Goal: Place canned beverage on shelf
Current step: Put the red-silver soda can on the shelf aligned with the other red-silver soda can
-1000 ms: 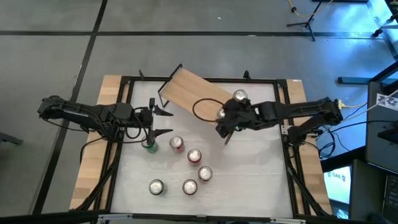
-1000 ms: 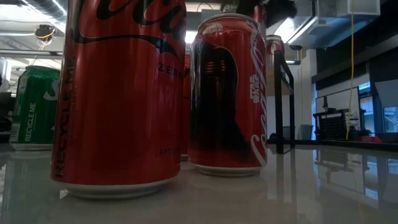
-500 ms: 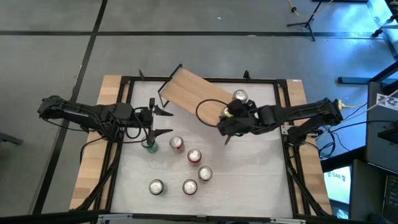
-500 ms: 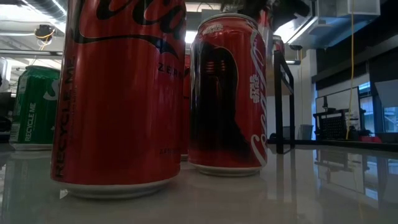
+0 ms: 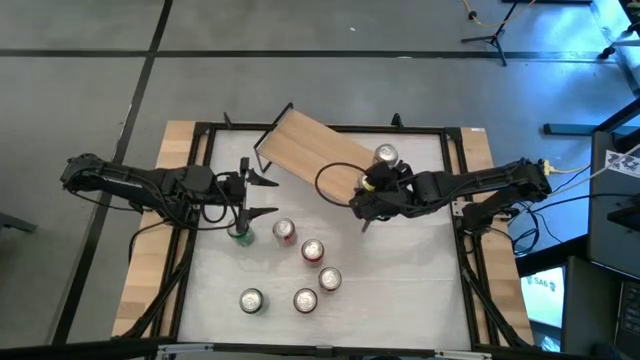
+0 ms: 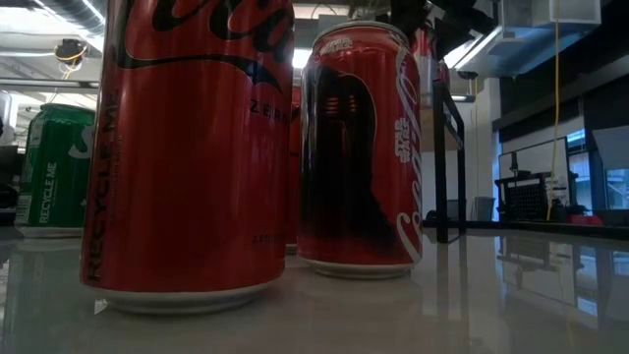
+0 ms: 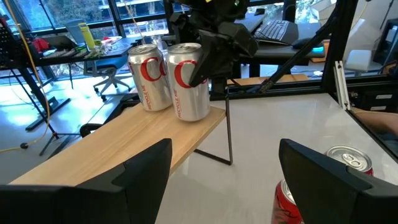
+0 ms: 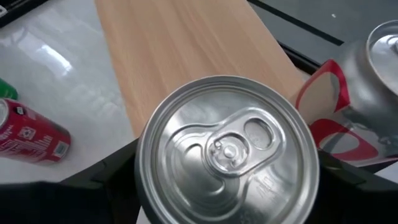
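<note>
From above, the light-wood shelf (image 5: pixel 318 152) is seen angled at the table's (image 5: pixel 400 290) far side, two silver cans at its right end; six more cans are counted on the table below it. The right gripper (image 5: pixel 366 196) is set over the nearer silver can (image 5: pixel 362 182), whether gripped cannot be told. The left gripper (image 5: pixel 262 196), jaws wide and empty, waits left of the shelf, above a green can (image 5: pixel 239 234). Level with the table, two red cans (image 6: pixel 359 147) block the shelf. In the left wrist view, both silver cans (image 7: pixel 150 77) stand upright on the shelf. In the right wrist view, a can top fills the space between the fingers.
</note>
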{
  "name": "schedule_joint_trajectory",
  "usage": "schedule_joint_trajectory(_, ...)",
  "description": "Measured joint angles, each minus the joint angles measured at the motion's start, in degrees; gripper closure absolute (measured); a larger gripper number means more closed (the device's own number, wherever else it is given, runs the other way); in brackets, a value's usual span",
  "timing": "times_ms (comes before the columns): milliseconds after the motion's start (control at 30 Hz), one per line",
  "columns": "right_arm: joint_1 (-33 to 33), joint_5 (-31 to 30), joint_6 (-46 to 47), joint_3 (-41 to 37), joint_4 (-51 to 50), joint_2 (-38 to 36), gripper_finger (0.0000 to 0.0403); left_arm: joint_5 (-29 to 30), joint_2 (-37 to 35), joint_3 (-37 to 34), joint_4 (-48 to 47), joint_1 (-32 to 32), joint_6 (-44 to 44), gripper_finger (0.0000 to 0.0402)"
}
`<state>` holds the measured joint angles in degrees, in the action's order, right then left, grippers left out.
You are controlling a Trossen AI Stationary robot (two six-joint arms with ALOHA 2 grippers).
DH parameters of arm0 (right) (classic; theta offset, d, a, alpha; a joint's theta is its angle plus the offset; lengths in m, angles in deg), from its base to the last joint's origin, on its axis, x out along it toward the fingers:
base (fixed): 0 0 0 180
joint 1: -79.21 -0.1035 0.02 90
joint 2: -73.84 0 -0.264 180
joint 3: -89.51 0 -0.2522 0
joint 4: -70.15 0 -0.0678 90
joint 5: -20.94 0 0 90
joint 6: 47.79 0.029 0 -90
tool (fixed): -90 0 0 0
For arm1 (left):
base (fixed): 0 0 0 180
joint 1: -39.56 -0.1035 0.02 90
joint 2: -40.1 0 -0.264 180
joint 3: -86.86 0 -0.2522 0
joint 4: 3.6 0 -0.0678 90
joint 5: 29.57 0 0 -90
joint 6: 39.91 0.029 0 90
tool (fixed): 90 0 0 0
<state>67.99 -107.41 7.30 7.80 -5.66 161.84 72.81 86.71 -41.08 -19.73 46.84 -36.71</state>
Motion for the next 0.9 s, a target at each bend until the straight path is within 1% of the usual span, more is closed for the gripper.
schedule_joint_trajectory(167, 0.0, 0.3, 0.0, 0.0, 0.0, 0.0, 0.0081, 0.0, 0.0, 0.0, 0.0, 0.0, 0.0, 0.0115)
schedule_joint_trajectory(300, 0.0, -0.1, -1.8, 0.0, -0.1, 0.0, 0.0081, 0.0, 0.0, 0.0, 0.0, 0.0, 0.0, 0.0115)
schedule_joint_trajectory(633, 0.0, -0.2, -2.2, 0.0, -0.1, 0.0, 0.0080, 0.0, 0.0, 0.0, 0.0, 0.0, 0.0, 0.0115)
schedule_joint_trajectory(800, 0.0, 0.1, -5.8, 0.0, 0.0, 0.0, 0.0079, 0.0, 0.0, 0.0, -0.1, 0.0, 0.0, 0.0115)
schedule_joint_trajectory(900, 0.0, 0.4, -5.9, 0.0, 0.0, 0.0, 0.0079, 0.0, 0.0, 0.0, -0.3, 0.0, 0.0, 0.0115)
